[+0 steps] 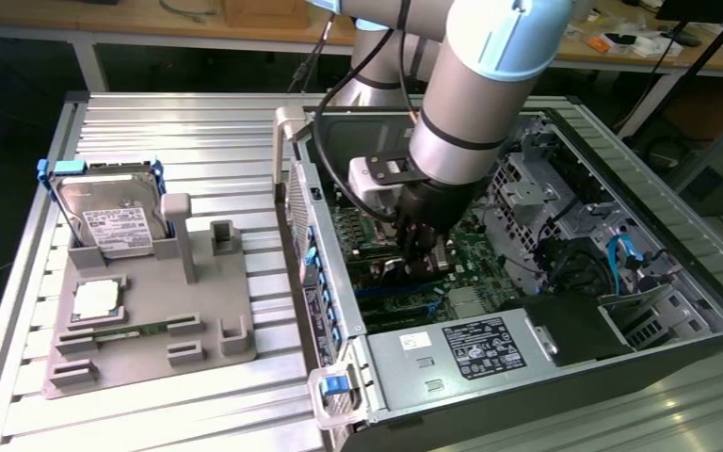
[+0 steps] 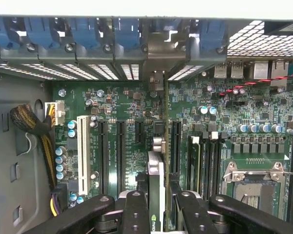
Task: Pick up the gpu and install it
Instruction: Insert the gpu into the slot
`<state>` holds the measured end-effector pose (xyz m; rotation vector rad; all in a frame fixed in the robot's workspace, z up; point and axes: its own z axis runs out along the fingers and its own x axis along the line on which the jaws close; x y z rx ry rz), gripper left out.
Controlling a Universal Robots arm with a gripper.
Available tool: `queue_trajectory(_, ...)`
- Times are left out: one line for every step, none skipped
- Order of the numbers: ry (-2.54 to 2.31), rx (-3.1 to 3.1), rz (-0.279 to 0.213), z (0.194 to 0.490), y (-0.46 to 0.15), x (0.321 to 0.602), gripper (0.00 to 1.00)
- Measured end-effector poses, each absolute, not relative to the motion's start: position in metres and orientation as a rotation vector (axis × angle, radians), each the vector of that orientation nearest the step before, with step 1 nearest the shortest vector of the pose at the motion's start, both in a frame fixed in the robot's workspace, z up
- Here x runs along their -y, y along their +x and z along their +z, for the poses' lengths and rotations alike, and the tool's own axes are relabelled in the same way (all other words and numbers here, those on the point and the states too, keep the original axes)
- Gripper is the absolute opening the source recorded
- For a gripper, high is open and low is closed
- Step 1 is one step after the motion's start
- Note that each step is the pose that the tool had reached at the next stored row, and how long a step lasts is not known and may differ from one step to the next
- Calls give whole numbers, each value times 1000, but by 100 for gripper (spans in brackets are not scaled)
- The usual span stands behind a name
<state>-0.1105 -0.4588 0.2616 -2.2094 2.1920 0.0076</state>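
Crowded inside the computer case [image 1: 550, 282]: drive cage [image 1: 531, 193] and power supply [image 1: 462, 353] flanking the motherboard [image 2: 127, 107]. Open slots beside the gpu [image 2: 156, 195]; rear wall [image 2: 136, 44] beyond.

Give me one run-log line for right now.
gripper: shut on gpu | position: inside the open computer case, above motherboard slots | gpu: edge-on, bracket toward rear slot covers | seated: cannot tell

a robotics lab: open pc case [image 1: 663, 311] on slatted aluminium table [image 1: 173, 122], cluttered wooden benches [image 1: 148, 19] behind
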Motion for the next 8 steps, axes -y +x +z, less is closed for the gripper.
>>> queue_trajectory(-2209,-2192,8,261,-111,459,27)
queue_trajectory(-2209,-2192,8,261,-111,459,27)
queue_trajectory(-2209,-2192,8,261,-112,459,27)
queue_trajectory(-2209,-2192,8,261,-112,459,27)
queue_trajectory(-2209,-2192,8,261,-112,459,27)
queue_trajectory(-2209,-2192,9,260,-112,459,27)
queue_trajectory(-2209,-2192,11,260,-112,459,27)
queue_trajectory(-2209,-2192,12,260,-112,459,27)
